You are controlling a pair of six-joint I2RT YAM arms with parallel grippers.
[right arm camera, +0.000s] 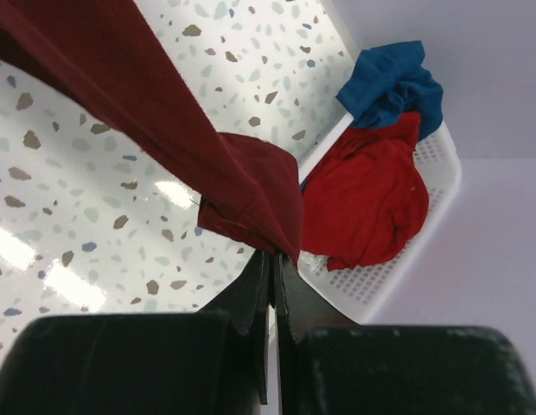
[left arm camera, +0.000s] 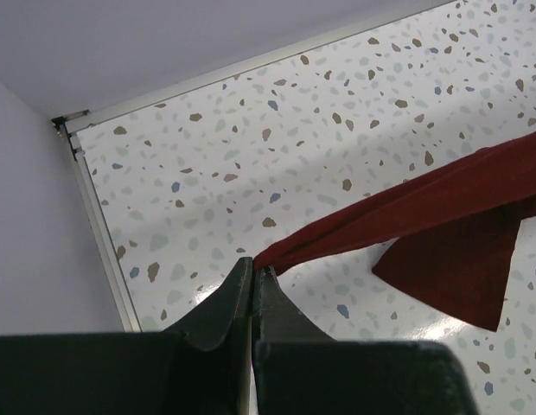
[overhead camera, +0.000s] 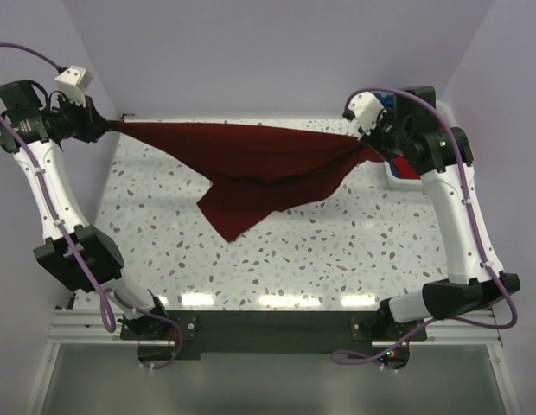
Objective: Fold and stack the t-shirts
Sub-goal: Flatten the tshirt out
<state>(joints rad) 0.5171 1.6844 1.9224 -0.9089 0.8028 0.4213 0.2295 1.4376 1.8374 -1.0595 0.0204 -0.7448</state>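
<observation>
Left hand (overhead camera: 104,126), right hand (overhead camera: 365,147) each pinch maroon shirt (overhead camera: 259,164) edge; lower evenly onto counter (overhead camera: 303,255), cloth tight

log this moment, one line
left tool: shut on maroon t-shirt | right tool: shut on same | shirt: stretched between them, sagging | red t-shirt, blue t-shirt: in basket

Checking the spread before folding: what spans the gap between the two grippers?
The dark maroon shirt, stretched from the left gripper to the right gripper, both shut on it, its middle sagging toward the table. The top view shows it.
</observation>
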